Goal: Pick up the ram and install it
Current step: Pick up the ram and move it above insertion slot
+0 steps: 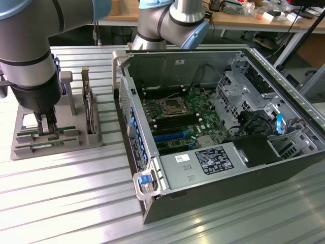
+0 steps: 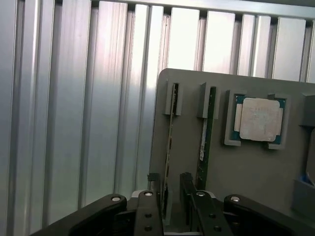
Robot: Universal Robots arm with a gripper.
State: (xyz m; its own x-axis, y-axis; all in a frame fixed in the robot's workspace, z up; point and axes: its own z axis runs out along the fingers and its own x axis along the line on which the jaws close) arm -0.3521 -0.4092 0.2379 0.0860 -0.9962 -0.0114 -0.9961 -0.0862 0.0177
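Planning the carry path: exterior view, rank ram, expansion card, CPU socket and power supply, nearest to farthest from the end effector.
1. Ram: in the grey holder, at the open end effector.
2. Expansion card: upright in that holder, toward the exterior view's right.
3. CPU socket: on the motherboard inside the case.
4. Power supply: farthest, at the case's near side.

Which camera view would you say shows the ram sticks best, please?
The wrist view: both ram sticks stand on edge in the grey holder, one with its white label visible, the other between the fingers of the open claw. In the exterior view the arm blocks part of one; green slivers show beside the claw.
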